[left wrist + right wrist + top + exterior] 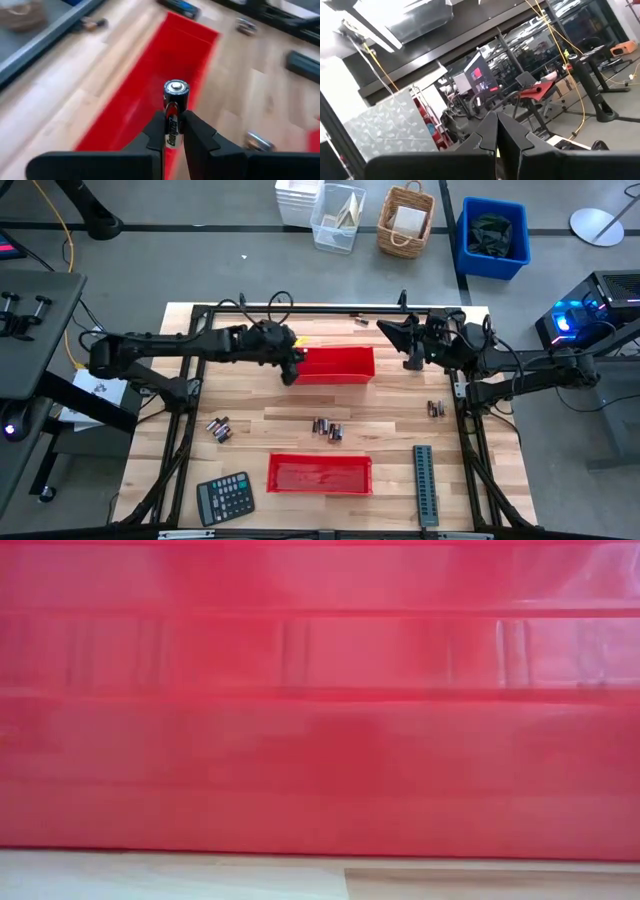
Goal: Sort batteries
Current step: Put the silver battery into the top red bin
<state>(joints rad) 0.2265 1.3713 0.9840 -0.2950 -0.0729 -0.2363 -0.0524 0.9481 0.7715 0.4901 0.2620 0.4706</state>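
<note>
Batteries (327, 429) mostly loose on the table (250, 415): a cluster mid-table between the two red trays, a cluster (218, 428) toward the left side, a pair (436, 409) near the right edge. Left gripper (171, 131) has its jaws nearly closed on one battery (175, 107), held above the left end of the far red tray (340, 364). Right gripper (496, 131) fully closed, holding nothing, parked raised at the table's far right. Near red tray (320, 473) sits by the front edge.
</note>
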